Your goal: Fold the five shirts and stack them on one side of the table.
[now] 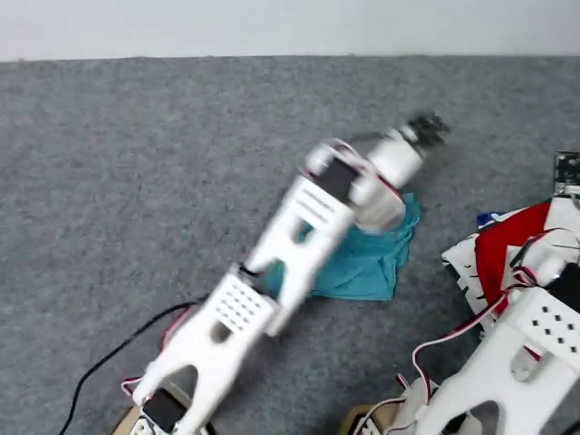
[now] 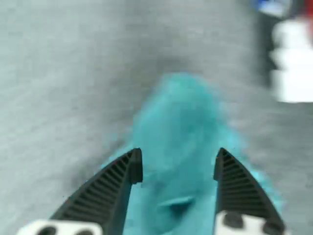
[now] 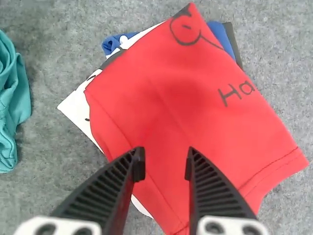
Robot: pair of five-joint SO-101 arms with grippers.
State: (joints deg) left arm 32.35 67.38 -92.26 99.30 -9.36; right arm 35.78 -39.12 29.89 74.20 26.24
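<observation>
Left gripper [image 2: 178, 154]: jaws stand wide apart with nothing clamped. The left wrist view is blurred, so I cannot tell whether the fingertips touch cloth.
Under the left gripper: the teal shirt [image 2: 178, 112] shows through the gap between the jaws.
Left arm: in the high view it stretches diagonally from the near edge across the teal shirt [image 1: 362, 267], and the left gripper [image 1: 428, 127] sits over the shirt.
Right gripper [image 3: 165, 152]: jaws are a little apart, a narrow gap, gripping nothing, and it hangs over the red shirt [image 3: 186, 98].
Red shirt: lies folded and flat on top of the stack, with dark print on its upper face.
Stack below it: a white shirt [image 3: 73, 105] sticks out from one side and a blue shirt [image 3: 115, 43] peeks out at the far end, with a dark edge just beside the blue.
Stack's place: at the right side of the table [image 1: 136, 181], near the right arm.
Teal shirt: bunched and rumpled, near the table's middle, apart from the stack.
Table: grey, with a fuzzy surface.
Cable [image 1: 118, 349]: black, and runs across the table to the left arm's base.
</observation>
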